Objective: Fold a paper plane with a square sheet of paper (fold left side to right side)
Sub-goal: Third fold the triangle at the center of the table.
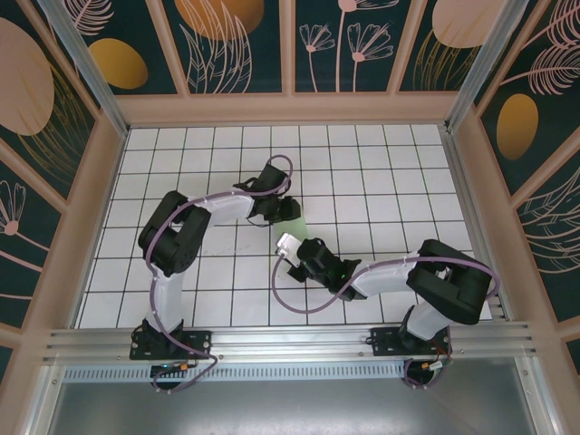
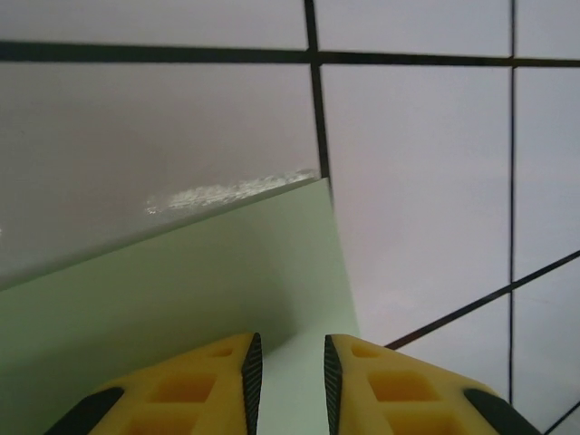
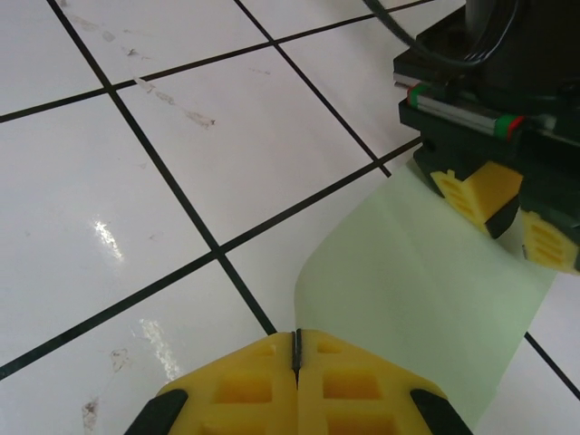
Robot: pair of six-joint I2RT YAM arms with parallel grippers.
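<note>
The square sheet of paper [image 1: 304,230] is pale mint green and lies between the two grippers near the middle of the floor. In the right wrist view the sheet of paper [image 3: 426,263] curves up from the tiles at its near edge, and my right gripper [image 3: 296,337] is shut on that edge. My left gripper [image 2: 288,349] is open just over the sheet of paper [image 2: 181,299], near its corner, with paper showing in the gap between the yellow fingers. The left gripper [image 3: 517,222] stands at the sheet's far side. From above, the left gripper [image 1: 283,213] and right gripper [image 1: 296,256] face each other.
The floor [image 1: 381,181] is white tiles with black grid lines, fenced by wooden walls [image 1: 290,109] on three sides. A metal rail [image 1: 290,340] carries both arm bases at the near edge. Purple cables loop beside each arm.
</note>
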